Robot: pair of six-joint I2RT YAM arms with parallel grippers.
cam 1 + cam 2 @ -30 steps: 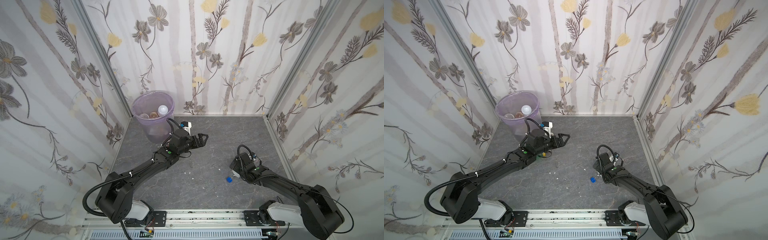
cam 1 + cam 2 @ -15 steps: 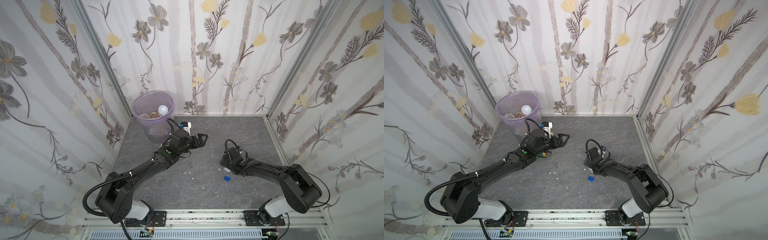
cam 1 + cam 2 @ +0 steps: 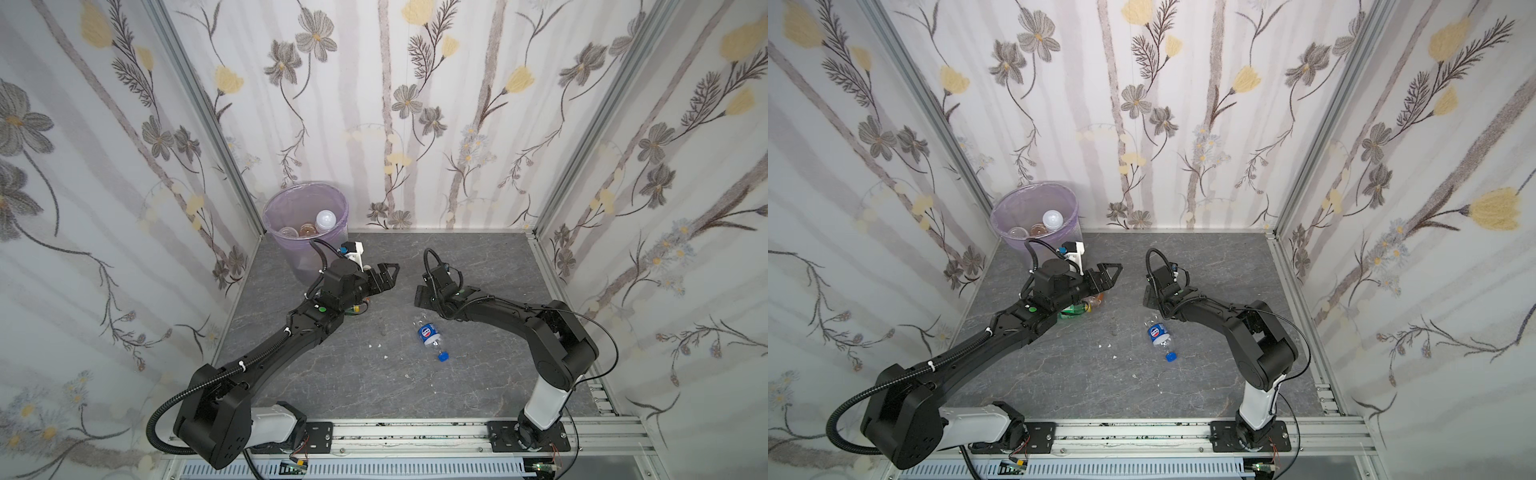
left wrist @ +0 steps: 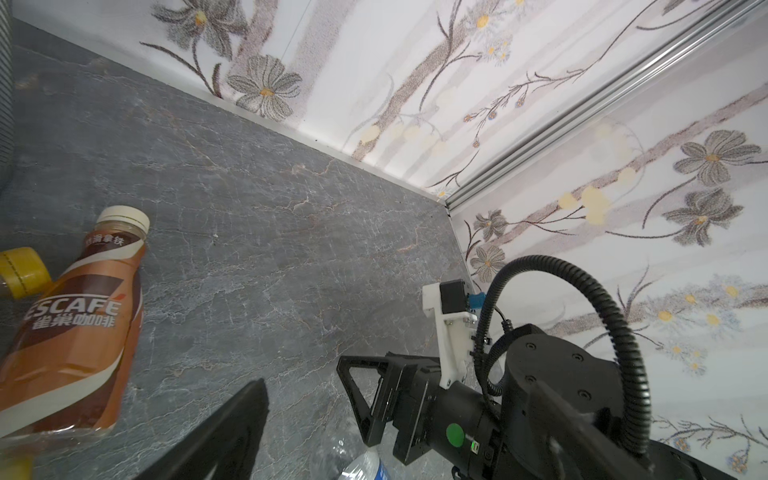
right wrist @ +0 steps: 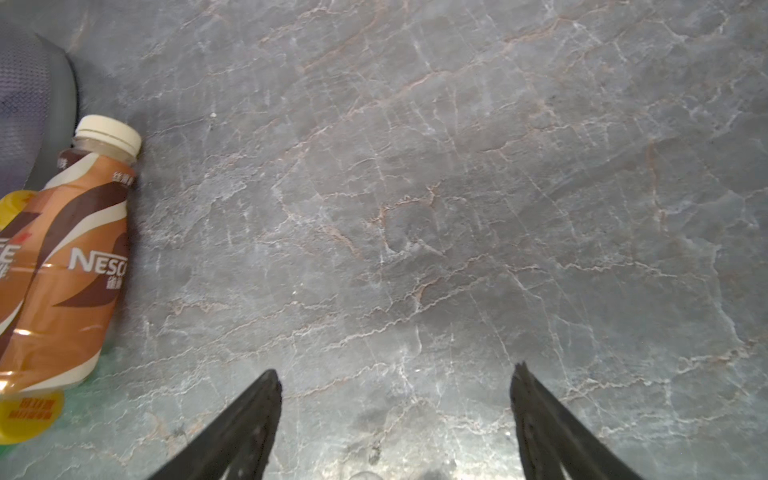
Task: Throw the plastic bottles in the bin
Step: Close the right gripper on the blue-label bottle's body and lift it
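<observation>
- The right gripper [image 3: 419, 296] has swung inward since a second ago. It was low over the blue-label bottle [image 3: 427, 334] and now hangs nearer mid-worktop [image 3: 478, 257], just beyond that bottle.
- The bottle did not come along. It lies on its side in both top views, out in the open, with its blue cap toward the front rail.
- In the right wrist view the right fingers [image 5: 249, 415] stand spread with only bare worktop between them, so they grip nothing.
- We read this as a pick that missed or was dropped, so this bottle still needs a fresh approach.
- The left gripper [image 3: 384, 276] has shifted a little to the left. Its fingers are wide apart and empty.
- It hovers over the coffee bottle [image 4: 79, 324] and the green bottle [image 3: 1073, 311], which lie together near the bin [image 3: 286, 249].
- The bin stands in the back-left corner. We see a frosted bottle [image 3: 325, 219] and two more bottles inside it.
- We count three bottles still on the worktop, so the task is only partly done.
- The right side looks closest to the next grab.
</observation>
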